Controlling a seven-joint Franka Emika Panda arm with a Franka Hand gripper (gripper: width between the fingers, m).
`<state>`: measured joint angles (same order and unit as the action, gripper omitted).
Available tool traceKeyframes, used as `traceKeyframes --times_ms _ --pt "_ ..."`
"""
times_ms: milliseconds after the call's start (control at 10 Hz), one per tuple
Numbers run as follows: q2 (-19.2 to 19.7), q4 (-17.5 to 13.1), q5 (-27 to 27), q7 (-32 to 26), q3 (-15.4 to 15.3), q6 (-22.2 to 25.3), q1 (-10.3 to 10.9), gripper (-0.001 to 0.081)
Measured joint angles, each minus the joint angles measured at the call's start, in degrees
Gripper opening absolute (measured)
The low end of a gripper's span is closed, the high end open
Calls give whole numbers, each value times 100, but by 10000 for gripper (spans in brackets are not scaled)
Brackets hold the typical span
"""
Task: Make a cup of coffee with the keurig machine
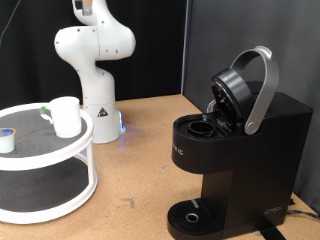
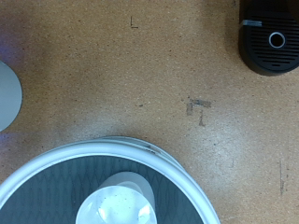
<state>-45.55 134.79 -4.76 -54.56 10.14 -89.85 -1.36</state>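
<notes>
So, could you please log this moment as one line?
gripper: only tip in view | cup: on tray | pod: on tray | keurig: lid open

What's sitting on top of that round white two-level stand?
On the round white two-tier stand, the top shelf holds a white ceramic mug with a green piece on its handle and a small white pod with a blue top. The lower shelf is partly hidden by the upper one. Only the tip of the tool is in view.

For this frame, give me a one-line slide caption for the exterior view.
Coffee maker with lid raised, white mug on round two-tier stand, gripper tip just in view.
</notes>
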Motion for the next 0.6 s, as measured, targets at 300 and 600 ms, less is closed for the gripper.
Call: traceKeyframes --times_ms 300,600 --pt "-19 -1 -192 -388 381 130 -95 805" --pt "-48 -23 -489 -802 870 105 -287 805"
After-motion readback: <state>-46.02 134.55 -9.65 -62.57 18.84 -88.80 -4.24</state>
